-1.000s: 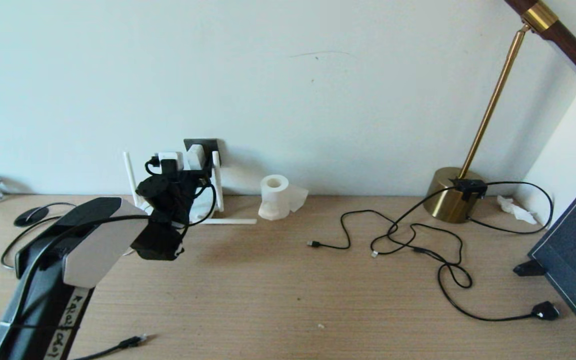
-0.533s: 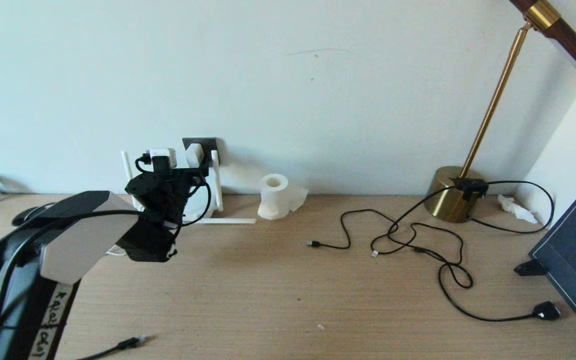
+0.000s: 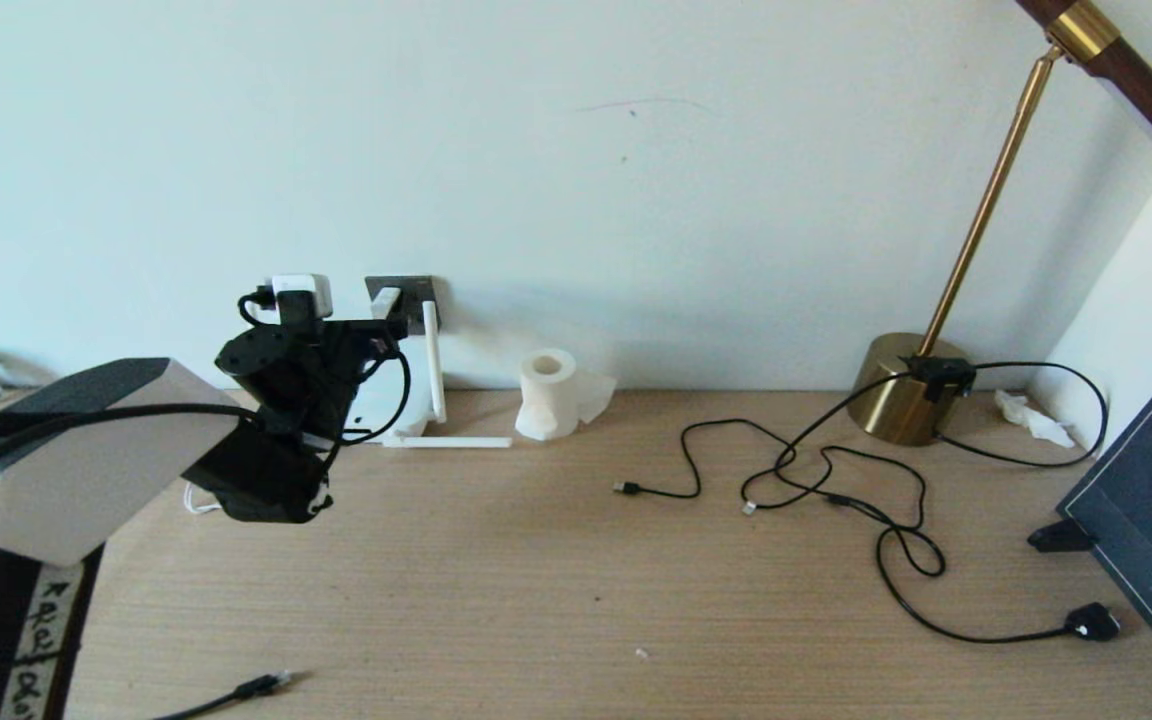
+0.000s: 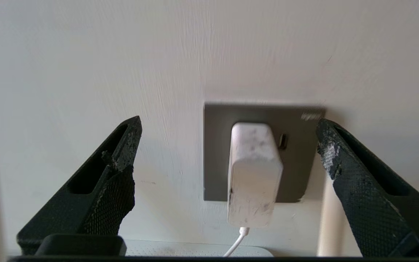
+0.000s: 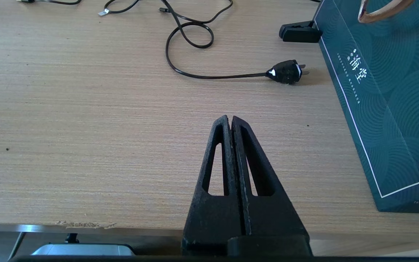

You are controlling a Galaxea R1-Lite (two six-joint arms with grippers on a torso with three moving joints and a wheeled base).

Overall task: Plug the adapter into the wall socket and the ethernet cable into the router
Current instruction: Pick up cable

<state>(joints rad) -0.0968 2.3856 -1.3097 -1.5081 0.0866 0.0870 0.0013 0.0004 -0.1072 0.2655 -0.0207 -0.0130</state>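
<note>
The adapter (image 4: pixel 255 174) sits in the socket (image 4: pixel 216 153); left pincer (image 4: pixel 227 145) released before it, right pincer (image 5: pixel 230 122) clenched empty.

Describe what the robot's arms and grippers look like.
The left arm has a black body with a silver-grey shell panel, a white label with black handwriting low on it, and thin black cables looping along the wrist. The left gripper has black, tapered fingers with slotted cut-outs, textured pads and worn, whitish tips. The right gripper has the same black slotted fingers.
</note>
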